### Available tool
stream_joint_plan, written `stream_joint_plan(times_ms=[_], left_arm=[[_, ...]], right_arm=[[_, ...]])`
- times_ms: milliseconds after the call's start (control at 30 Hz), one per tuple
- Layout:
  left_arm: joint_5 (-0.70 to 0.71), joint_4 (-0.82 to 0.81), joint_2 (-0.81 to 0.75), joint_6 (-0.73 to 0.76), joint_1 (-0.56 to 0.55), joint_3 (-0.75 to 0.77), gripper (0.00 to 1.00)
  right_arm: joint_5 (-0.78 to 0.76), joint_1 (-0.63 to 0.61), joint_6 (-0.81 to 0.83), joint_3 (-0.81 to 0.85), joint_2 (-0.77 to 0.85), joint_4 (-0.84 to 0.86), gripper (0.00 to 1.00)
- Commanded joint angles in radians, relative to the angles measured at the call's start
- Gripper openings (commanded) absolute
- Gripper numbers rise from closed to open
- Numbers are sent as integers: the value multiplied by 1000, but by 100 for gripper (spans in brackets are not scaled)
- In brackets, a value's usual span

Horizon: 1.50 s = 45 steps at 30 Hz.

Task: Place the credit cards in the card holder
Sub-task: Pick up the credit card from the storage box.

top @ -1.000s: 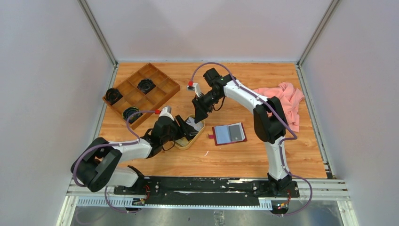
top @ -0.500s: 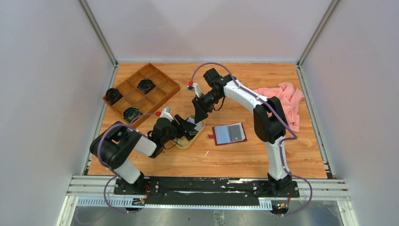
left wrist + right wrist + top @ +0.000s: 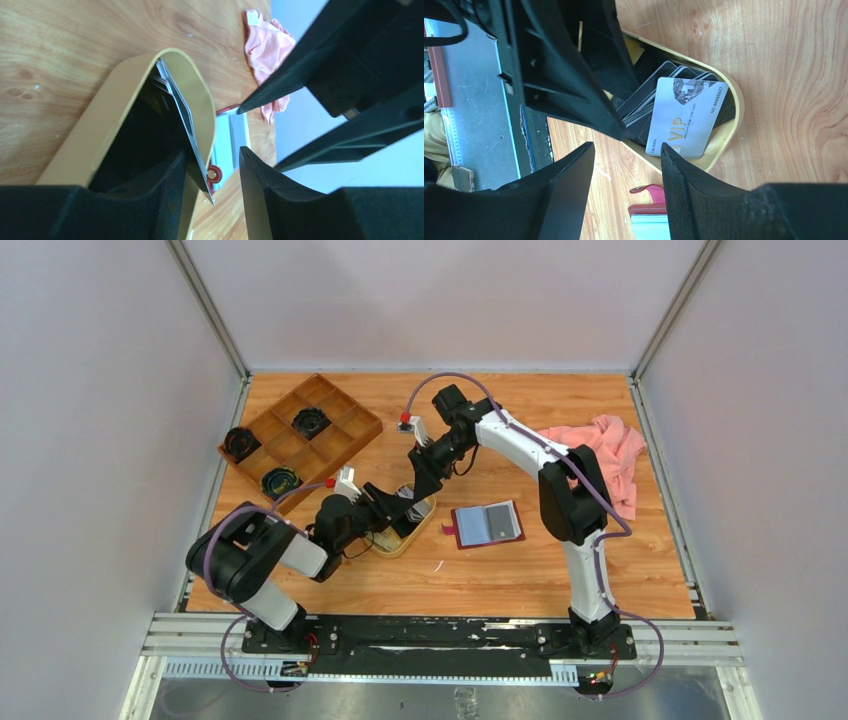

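Several credit cards (image 3: 686,117) lie stacked in an oval tan tray (image 3: 392,540); the top one is silver with gold "VIP", dark ones sit beneath. My left gripper (image 3: 400,506) reaches into the tray. In the left wrist view its jaws (image 3: 212,155) are open around the raised edge of a tilted card (image 3: 192,132), which leans on the left finger and is clear of the right one. My right gripper (image 3: 626,150) hovers open and empty just above the tray's far end (image 3: 424,478). The dark red card holder (image 3: 487,524) lies open on the table to the right of the tray.
A brown compartmented wooden box (image 3: 300,435) with black round objects stands at the back left. A pink cloth (image 3: 605,455) lies bunched at the right edge. Both grippers crowd over the tray, fingers close together.
My left arm has folded upward, and its gripper has stayed at the tray while its jaws narrowed around a card's edge. The right arm has stayed still.
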<state>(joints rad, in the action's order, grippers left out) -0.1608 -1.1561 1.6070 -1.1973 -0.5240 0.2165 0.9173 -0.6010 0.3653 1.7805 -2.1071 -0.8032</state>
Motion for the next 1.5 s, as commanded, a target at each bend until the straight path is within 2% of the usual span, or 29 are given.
stream_joint_plan(times_ms=[0, 133, 233, 333, 467, 633, 767, 867, 933, 1100, 1267, 1367, 1467], left_arm=[[11, 113, -108, 51, 7, -2, 45], [23, 200, -152, 81, 8, 7, 45], [14, 200, -112, 82, 8, 20, 45], [3, 148, -50, 66, 8, 23, 43], [-3, 46, 14, 33, 9, 12, 34], [8, 15, 8, 29, 10, -12, 31], [12, 11, -20, 49, 15, -27, 36], [-8, 46, 2, 62, 16, 6, 51], [-25, 72, 35, 64, 16, 39, 55], [-37, -11, 130, 35, 16, 82, 54], [-46, -128, 191, -1, 18, 63, 45], [-28, -106, 157, 0, 19, 38, 44], [-9, 1, 89, 21, 19, 33, 45]], right_arm=[[28, 5, 0, -15, -13, -7, 55], [29, 6, -2, -14, -14, -7, 55], [29, 5, -2, -15, -14, -8, 55], [29, 6, -2, -15, -13, -7, 55], [29, 7, -1, -15, -13, -7, 55], [31, 9, 0, -15, -13, -7, 55], [34, 10, -1, -15, -13, -7, 55], [36, 10, -2, -15, -13, -7, 55], [37, 10, -2, -15, -13, -7, 55], [38, 10, -2, -15, -11, -7, 55], [38, 10, 0, -16, -10, -7, 55], [40, 10, 0, -16, -10, -7, 55], [40, 11, -2, -16, -10, -7, 55]])
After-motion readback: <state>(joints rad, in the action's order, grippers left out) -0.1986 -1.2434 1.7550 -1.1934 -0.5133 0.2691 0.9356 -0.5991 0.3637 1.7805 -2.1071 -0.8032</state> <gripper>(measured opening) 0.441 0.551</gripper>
